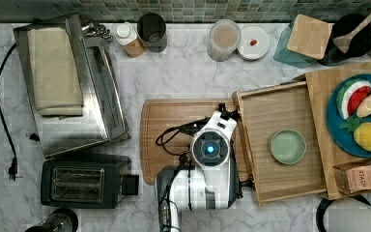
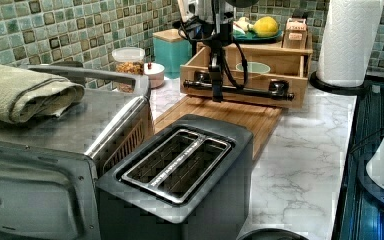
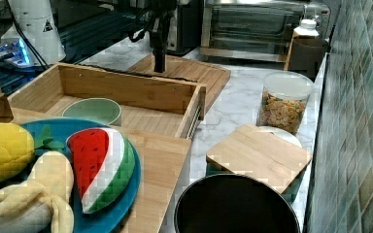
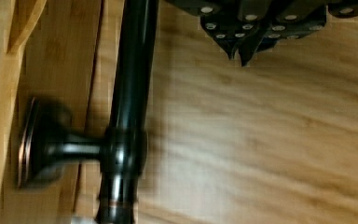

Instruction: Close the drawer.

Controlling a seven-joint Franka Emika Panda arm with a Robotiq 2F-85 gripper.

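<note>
Showing the drawer (image 1: 280, 140) pulled fully out over the marble desk (image 1: 183, 72), we take its long black bar handle (image 2: 240, 90) as our landmark. Behind the handle, inside the drawer, a pale green bowl (image 1: 287, 146) sits on the wood-grain bottom. In front of the handle lies a bamboo cutting board (image 1: 174, 118), over which the arm stands. The gripper (image 4: 240, 49) hangs just in front of the bar; in the wrist view its fingers (image 4: 233, 44) look pressed together, with nothing between them. We judge this posture to suit a push: closed fingers form one blunt tip to drive the bar back toward the cabinet. Behind the drawer, the bamboo top carries a blue plate (image 1: 338, 125) of toy fruit. Contact between fingers and handle is hard to confirm, since in the left view the arm crosses the bar, and from above the wrist covers the fingertips.
</note>
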